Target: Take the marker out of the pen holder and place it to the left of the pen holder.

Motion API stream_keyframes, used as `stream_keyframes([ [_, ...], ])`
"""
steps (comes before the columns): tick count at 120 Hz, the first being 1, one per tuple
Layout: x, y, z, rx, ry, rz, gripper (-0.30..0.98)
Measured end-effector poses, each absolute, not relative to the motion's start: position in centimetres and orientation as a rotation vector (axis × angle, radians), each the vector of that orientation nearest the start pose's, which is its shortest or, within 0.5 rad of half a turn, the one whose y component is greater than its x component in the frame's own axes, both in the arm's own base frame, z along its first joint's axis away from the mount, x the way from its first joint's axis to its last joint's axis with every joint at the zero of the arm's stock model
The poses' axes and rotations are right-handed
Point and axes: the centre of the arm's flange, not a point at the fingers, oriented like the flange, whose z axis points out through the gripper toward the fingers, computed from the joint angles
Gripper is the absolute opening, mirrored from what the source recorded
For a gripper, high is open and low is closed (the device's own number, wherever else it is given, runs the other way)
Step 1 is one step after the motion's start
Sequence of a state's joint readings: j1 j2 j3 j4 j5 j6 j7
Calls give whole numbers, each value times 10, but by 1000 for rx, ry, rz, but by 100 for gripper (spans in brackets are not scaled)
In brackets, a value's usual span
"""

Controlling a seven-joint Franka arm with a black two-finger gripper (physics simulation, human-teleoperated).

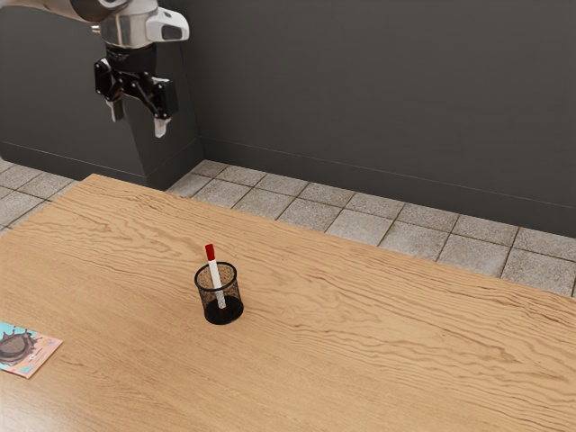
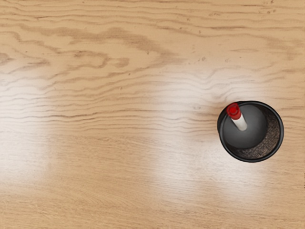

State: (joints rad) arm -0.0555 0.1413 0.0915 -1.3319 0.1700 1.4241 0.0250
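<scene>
My claw is open, and the marker, leaning in the pen holder well in from the worktop's edges, looks light, stiff, maybe slippery, best pinched at its red cap.

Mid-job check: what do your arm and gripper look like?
My arm shows rounded, pale silvery-grey housings with a darker section higher up. The gripper is black and angular, with two slim, pale grey fingertips.
</scene>
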Motion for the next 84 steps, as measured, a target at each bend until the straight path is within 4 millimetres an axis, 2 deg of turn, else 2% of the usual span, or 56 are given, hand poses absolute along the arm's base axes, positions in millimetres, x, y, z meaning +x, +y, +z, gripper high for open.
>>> stream_keyframes([
  [33, 580, 40, 645, -2974, -51, 87, 69],
  [45, 576, 77, 645, -3014, -153, 91, 69],
  [50, 579, 82, 647, -3025, -167, 77, 69],
  [56, 607, 83, 618, -3049, -168, 109, 68],
  [61, 635, 96, 578, -3061, -194, 170, 67],
  [67, 659, 110, 524, -3060, -220, 267, 66],
  [71, 668, 115, 499, -3048, -226, 313, 66],
  [80, 674, 122, 465, -3018, -230, 386, 66],
  [84, 677, 124, 445, -3005, -229, 434, 66],
])
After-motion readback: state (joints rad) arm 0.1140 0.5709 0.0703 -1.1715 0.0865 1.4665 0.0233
